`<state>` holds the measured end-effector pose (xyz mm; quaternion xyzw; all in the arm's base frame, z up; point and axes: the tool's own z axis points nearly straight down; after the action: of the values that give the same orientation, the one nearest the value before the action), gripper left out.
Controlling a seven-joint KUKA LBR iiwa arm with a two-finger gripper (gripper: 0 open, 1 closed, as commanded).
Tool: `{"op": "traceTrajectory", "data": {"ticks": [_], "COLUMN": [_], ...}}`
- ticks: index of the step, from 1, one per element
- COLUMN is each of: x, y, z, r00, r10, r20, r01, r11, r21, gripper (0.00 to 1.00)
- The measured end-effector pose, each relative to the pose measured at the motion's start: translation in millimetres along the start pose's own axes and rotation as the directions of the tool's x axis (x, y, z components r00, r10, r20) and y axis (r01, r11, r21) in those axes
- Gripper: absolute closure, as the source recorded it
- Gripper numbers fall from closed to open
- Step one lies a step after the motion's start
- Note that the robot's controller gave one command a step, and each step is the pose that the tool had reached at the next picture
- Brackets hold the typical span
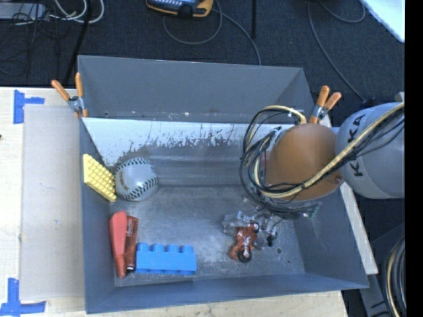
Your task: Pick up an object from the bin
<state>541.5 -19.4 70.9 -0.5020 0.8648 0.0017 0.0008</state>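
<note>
In the camera view, a grey sheet-metal bin (198, 98) with sloping walls and a scuffed, speckled floor is seen from above. The arm (377, 154) is entered from the right; its wrist is enclosed by a smooth, rounded orange-brown cover (301, 160), around which black and yellow cables (254, 157) are looped. Below the cover, the metallic gripper (254, 226) is lowered close to the floor in the right half of the bin. A small, irregular reddish-brown piece (242, 245) with a glossy surface is located directly at the gripper's lower end, on the floor towards the near wall. Contact between the two cannot be confirmed, and it cannot be determined whether the jaws are spread or closed, since they are obscured by the cover, the cables and the gripper body. The remaining items are grouped well apart on the left side: a yellow block (98, 176) with a waffle-grid texture is leaned against the left wall, touching a silver-white ball (136, 179) patterned with curved rows of dark stitching. Nearer the front, a red elongated tool (120, 242) is laid beside a blue studded plastic brick (166, 258).
</note>
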Motion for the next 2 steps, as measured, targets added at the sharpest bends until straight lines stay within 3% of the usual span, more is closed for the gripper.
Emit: {"op": "traceTrajectory", "data": {"ticks": [2], "x": [0.6], "y": [3], "z": [-23], "r00": [1.000], "r10": [-0.001], "r20": [-0.003], "r01": [0.001], "r11": [1.000], "r21": [-0.006], "gripper": [1.00]}}
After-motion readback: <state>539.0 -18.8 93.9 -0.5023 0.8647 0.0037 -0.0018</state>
